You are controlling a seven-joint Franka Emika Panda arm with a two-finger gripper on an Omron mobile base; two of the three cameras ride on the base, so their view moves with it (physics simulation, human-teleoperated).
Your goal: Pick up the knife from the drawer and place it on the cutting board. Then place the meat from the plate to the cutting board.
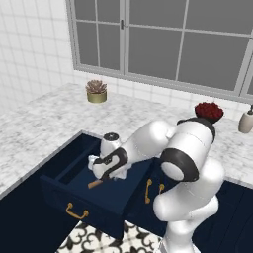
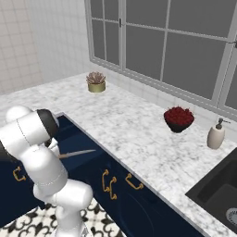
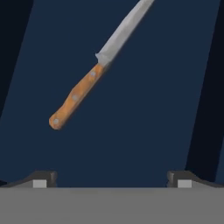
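Observation:
The navy drawer [image 1: 74,195] stands pulled out below the marble counter, and my arm reaches down into it. On the drawer floor [image 3: 131,131] lies the knife [image 3: 83,89], its wooden handle pointing lower left and its silver blade running to the upper right in the hand view. My gripper [image 3: 113,179] hangs open above the floor, a little short of the handle, with nothing between its fingertips [image 3: 43,177]. In the left base view the gripper [image 1: 97,174] sits just over the knife's handle [image 1: 95,184]. The knife's blade [image 2: 76,153] pokes out from behind my arm. The cutting board, plate and meat are out of view.
A potted succulent [image 1: 96,91] stands near the window at the back of the counter. To the right are a dark bowl of red flowers [image 2: 178,118], a soap dispenser [image 2: 215,134] and a black sink [image 2: 222,190]. Navy cabinet fronts with brass handles [image 2: 109,183] flank the drawer.

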